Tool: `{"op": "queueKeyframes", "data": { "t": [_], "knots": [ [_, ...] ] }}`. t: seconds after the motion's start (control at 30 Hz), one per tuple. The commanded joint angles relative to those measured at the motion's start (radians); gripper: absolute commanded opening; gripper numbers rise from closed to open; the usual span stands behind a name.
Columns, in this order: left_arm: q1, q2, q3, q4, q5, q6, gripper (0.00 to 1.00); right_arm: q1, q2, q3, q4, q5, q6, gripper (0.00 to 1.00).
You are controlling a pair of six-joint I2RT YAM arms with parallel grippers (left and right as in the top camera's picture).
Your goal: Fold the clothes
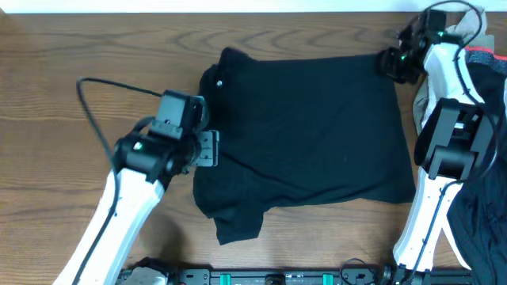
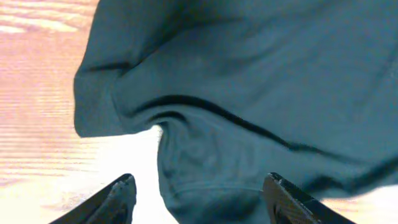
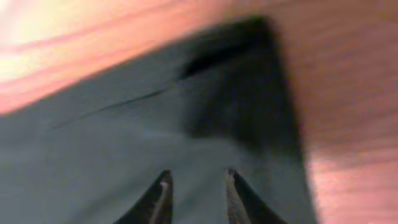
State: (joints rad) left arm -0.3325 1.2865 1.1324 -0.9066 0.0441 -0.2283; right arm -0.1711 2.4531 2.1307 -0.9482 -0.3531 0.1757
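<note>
The clothes [image 1: 309, 134] are a black T-shirt lying in a rough rectangle on the wooden table, with a sleeve [image 1: 238, 222] sticking out at the near left. My left gripper [image 1: 207, 148] sits at the shirt's left edge. In the left wrist view this gripper [image 2: 199, 190] is open wide, and a wrinkled fold of the shirt [image 2: 249, 93] lies below the gap, unpinched. My right gripper [image 1: 386, 63] is over the shirt's far right corner. In the right wrist view it [image 3: 199, 186] stands open by a narrow gap above flat cloth [image 3: 124, 143], holding nothing.
A heap of dark blue cloth [image 1: 485, 198] lies at the table's right edge beside the right arm. A black cable [image 1: 103, 87] loops over the table to the left arm. Bare wood [image 1: 63, 158] lies left of the shirt. A rail [image 1: 277, 277] runs along the near edge.
</note>
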Motion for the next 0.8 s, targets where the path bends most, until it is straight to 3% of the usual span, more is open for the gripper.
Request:
{"op": "queueKeyframes", "data": {
  "t": [0.0,0.2,0.37,0.5,0.77],
  "knots": [
    [0.027,0.067,0.018,0.012,-0.064,0.005,0.68,0.027,-0.064,0.081,-0.070,-0.151,-0.080,0.28],
    [0.140,0.233,0.017,0.050,-0.103,0.003,0.58,0.102,-0.164,0.087,-0.221,-0.159,-0.141,0.27],
    [0.257,0.355,0.017,0.246,-0.089,0.043,0.43,0.172,-0.175,0.086,-0.265,-0.156,-0.148,0.27],
    [0.298,0.435,0.017,0.417,0.082,0.196,0.43,0.225,-0.175,0.086,-0.269,-0.149,-0.148,0.27],
    [0.322,0.616,0.017,0.603,0.084,0.230,0.56,0.314,-0.175,0.085,-0.304,-0.140,-0.148,0.27]
  ]
}}
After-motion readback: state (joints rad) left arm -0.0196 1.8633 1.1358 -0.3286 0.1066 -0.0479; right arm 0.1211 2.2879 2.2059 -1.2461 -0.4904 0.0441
